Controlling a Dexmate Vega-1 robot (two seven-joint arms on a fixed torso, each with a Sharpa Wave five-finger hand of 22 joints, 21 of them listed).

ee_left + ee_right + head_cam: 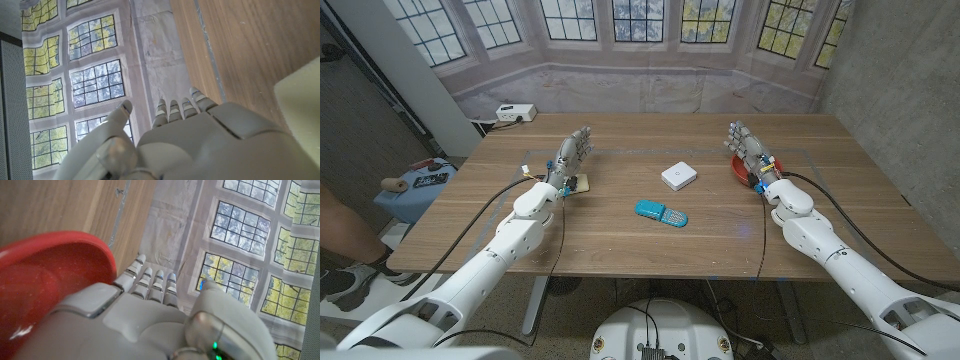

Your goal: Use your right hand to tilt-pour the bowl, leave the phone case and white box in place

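Note:
A red bowl sits on the table's right side, mostly hidden behind my right hand. That hand stands right beside it with fingers straight and apart, holding nothing. In the right wrist view the red bowl lies close alongside the right hand. A white box lies near the table's middle. A turquoise phone case lies in front of it. My left hand stands over the left side of the table, fingers extended and apart, empty. The left hand also appears in its own wrist view.
A small flat tan pad lies by my left wrist. A white power strip sits at the table's far left corner. A person's leg is at the picture's left edge. A window backdrop hangs behind the table.

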